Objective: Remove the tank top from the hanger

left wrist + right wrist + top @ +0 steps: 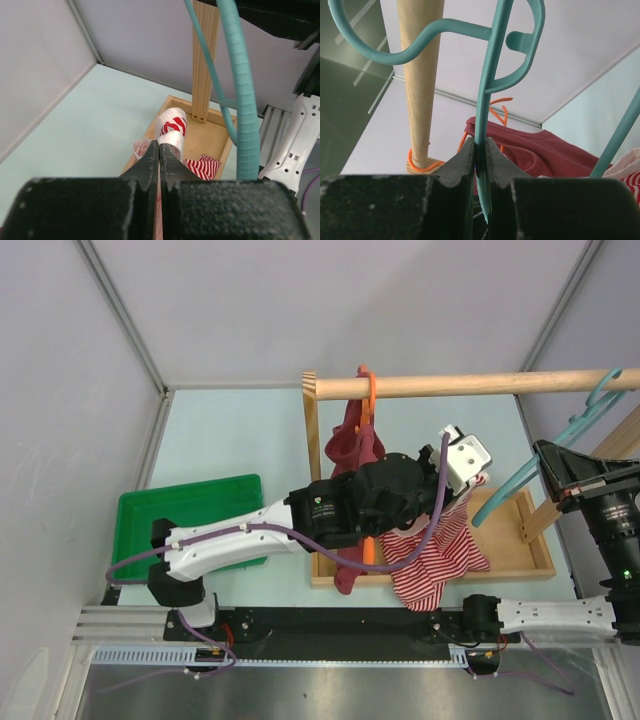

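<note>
From above, the left pincer (472, 483) is closed on the striped top (440, 560), which hangs below it over the tray (515, 540) on the worktop (230, 440). To its right, the right pincer (545, 462) clamps the teal hanger (505, 495), whose hook sits over the rail (480, 385).

In the left wrist view, the jaws pinch a fold of the top at their tips, and the hanger stands just to the right.

In the right wrist view, the jaws grip the hanger's arm. An orange hanger (497, 107) and a red garment (540, 150) hang beyond them.
</note>
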`<control>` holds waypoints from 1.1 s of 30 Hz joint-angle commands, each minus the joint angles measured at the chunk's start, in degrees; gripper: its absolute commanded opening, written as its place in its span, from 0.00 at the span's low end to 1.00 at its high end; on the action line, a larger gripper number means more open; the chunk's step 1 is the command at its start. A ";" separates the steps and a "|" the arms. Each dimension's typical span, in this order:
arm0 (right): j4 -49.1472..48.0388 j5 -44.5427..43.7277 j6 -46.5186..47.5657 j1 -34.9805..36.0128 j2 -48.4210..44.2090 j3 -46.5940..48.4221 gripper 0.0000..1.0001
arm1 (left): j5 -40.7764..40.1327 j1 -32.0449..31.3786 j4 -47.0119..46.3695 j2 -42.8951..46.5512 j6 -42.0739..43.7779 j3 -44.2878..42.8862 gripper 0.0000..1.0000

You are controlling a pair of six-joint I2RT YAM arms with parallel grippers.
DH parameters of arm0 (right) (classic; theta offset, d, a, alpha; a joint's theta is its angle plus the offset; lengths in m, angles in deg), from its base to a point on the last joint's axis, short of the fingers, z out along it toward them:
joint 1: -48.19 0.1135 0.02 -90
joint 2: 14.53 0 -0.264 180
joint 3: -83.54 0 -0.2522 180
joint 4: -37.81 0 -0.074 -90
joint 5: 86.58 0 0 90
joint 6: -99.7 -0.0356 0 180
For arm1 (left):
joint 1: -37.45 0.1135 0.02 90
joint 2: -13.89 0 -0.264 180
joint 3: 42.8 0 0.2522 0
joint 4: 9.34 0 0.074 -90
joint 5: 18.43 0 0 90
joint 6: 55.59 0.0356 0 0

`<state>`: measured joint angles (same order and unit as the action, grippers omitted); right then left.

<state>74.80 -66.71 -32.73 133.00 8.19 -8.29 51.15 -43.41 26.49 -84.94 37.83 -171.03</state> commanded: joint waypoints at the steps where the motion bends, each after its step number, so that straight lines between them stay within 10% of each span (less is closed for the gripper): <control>1: -3.98 -11.25 -7.56 3.51 0.84 1.88 0.00 | -0.76 -1.40 -1.59 3.20 -0.70 -0.05 0.00; 20: -10.92 -20.92 -11.43 13.10 6.20 5.04 0.00 | -1.55 -4.04 -1.67 4.17 -0.96 1.80 0.00; 33: 12.95 -16.71 -29.35 13.01 -2.24 -0.85 0.09 | -1.46 -4.92 -2.46 7.07 -1.22 5.84 0.00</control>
<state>79.23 -78.27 -53.93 145.64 7.60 -8.79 50.30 -48.09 26.40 -80.79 37.39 -165.79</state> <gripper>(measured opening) 0.135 0.004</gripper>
